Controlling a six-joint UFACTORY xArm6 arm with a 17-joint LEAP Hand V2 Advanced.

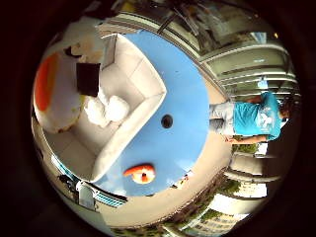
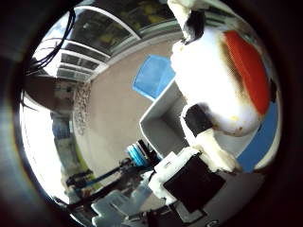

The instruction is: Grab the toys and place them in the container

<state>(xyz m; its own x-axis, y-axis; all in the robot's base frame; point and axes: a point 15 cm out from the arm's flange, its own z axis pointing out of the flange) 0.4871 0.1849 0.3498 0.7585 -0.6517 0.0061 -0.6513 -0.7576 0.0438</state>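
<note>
Curling round a white plush toy with an orange-red patch (image 2: 227,80), the hand's (image 2: 189,184) white and black fingers (image 1: 89,79) grip it close against the palm, directly over the open white container (image 1: 143,84). The container sits on a round blue table (image 1: 182,98); its walls rise just beside the held toy, with a white plush toy lying inside beneath. A third toy, small and orange (image 1: 141,173), lies on the table outside the container, near the table's edge. No legible writing shows.
</note>
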